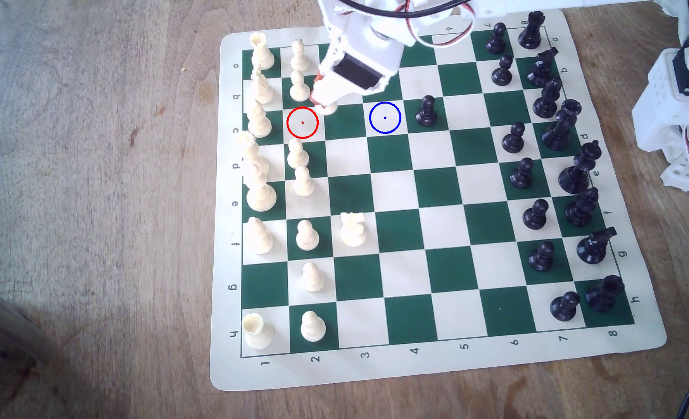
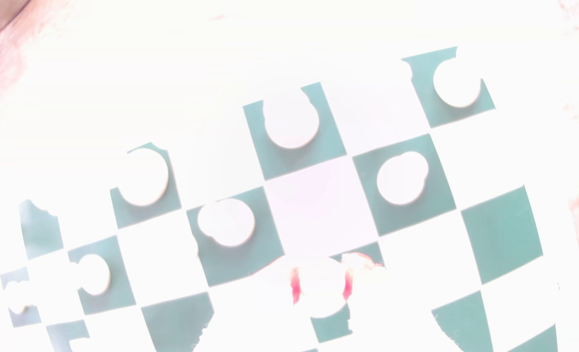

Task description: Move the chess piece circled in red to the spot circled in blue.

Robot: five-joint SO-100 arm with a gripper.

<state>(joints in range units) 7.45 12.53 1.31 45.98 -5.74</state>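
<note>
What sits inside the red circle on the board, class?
Nothing: the red circle rings a bare cream square. The pawn is beside it, in the claw, whose body covers the pawn's head, leaving its base visible.

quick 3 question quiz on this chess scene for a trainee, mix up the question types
1. True or false: the white pawn stands inside the red circle.
2. The gripper is: A) over the blue circle, B) at the pawn beside the red circle, C) by the black pawn.
3. Fill in: the square in the blue circle is ____ of pieces.

Key: 1 false, the red-circled square is bare; 2 B; 3 empty.
</note>
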